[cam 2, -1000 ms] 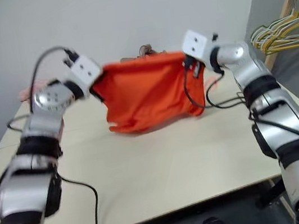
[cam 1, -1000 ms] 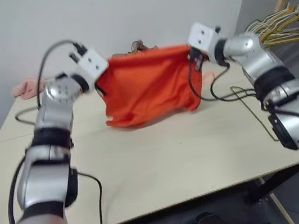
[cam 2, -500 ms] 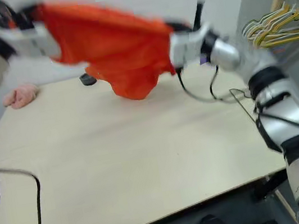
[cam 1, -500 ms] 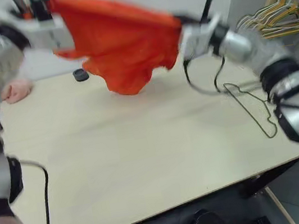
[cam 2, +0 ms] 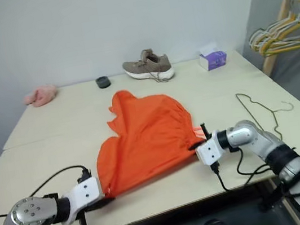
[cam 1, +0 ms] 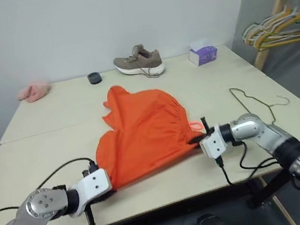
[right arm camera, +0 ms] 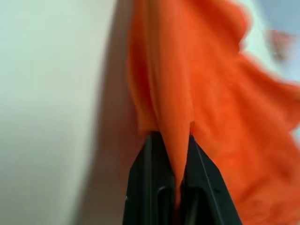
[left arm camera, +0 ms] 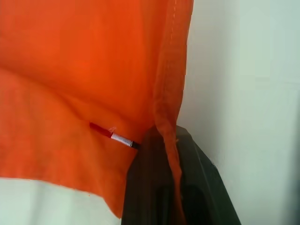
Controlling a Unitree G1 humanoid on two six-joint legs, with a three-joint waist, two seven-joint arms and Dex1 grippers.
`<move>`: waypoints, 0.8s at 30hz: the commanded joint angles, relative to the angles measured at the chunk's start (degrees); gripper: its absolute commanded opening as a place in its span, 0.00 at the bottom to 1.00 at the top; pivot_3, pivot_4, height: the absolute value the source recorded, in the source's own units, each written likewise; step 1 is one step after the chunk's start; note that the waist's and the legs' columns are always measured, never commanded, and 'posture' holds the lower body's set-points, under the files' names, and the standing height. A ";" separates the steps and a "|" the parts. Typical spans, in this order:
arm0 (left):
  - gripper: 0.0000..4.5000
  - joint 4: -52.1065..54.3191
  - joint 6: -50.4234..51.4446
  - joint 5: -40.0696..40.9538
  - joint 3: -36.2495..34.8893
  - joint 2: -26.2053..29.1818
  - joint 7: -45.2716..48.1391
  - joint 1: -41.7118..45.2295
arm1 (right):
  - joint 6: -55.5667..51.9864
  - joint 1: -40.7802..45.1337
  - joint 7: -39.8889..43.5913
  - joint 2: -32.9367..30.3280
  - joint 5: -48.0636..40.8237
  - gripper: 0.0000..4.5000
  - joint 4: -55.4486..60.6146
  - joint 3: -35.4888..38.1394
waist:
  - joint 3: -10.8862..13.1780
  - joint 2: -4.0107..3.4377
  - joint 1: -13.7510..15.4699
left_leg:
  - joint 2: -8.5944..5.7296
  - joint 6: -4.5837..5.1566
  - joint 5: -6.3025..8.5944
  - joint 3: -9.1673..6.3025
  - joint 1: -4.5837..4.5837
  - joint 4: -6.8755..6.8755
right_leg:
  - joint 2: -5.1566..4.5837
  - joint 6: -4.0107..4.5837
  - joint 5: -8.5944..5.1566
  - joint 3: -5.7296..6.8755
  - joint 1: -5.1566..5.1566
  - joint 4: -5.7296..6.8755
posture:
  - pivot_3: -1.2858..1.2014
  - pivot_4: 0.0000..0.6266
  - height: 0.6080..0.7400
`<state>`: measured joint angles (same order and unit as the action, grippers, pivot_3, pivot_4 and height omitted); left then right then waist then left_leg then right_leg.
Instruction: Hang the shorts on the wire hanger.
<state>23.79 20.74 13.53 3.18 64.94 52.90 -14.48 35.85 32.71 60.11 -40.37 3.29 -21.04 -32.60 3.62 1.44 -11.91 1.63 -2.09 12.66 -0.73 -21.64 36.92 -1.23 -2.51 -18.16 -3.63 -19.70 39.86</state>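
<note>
The shorts (cam 1: 145, 133) lie spread on the near middle of the table (cam 1: 46, 140). The left gripper (cam 1: 106, 189) is clamped on their near-left edge, the right gripper (cam 1: 201, 137) on their near-right edge. The hanger (cam 1: 258, 108) lies flat to the right, apart from the shorts. Along the far edge stand a shoe (cam 1: 139, 63), a tissue box (cam 1: 203, 54), a dark disc (cam 1: 94, 78) and a pink cloth (cam 1: 32, 91); nothing lies between shorts and hanger.

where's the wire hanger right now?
In the head views the wire hanger lies flat on the table at its right side, apart from the shorts, just beyond the right gripper and nearer than the purple tissue box.
</note>
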 commanded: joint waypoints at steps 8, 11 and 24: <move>0.00 3.20 0.20 1.00 -3.67 3.26 8.44 -5.34 | -25.04 -11.09 13.19 -13.47 -9.62 0.01 27.17 5.62 | -0.03 0.02 1.07 | 0.08 -0.11 0.07 0.01 0.31 -0.07 | -0.14 0.48 -0.27 0.02 0.08 -0.16 | 0.45 0.00 1.00; 0.00 4.27 0.24 0.97 -3.25 3.14 9.84 -6.18 | -28.12 -12.40 13.73 -14.49 -9.57 0.01 30.08 6.53 | -0.04 0.04 0.65 | 0.12 -0.16 0.11 0.02 0.36 -0.09 | -0.08 0.49 -0.28 -0.02 0.06 -0.17 | 0.44 0.00 1.00; 0.00 8.65 3.88 3.64 -2.49 1.84 12.89 -7.93 | -36.65 -15.31 17.28 -14.39 -10.45 0.05 37.00 7.56 | -0.02 0.05 0.65 | 0.12 -0.27 0.19 0.07 0.36 -0.21 | 0.03 0.54 -0.33 -0.04 0.04 -0.42 | 0.44 0.00 1.00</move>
<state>31.14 22.88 16.04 1.82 66.26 65.25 -22.15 0.46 17.12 76.46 -53.65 -6.39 14.32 -27.18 3.60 1.50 -11.26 1.75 -2.37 12.86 -0.66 -21.28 36.70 -1.21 -1.98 -18.49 -3.67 -19.66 39.42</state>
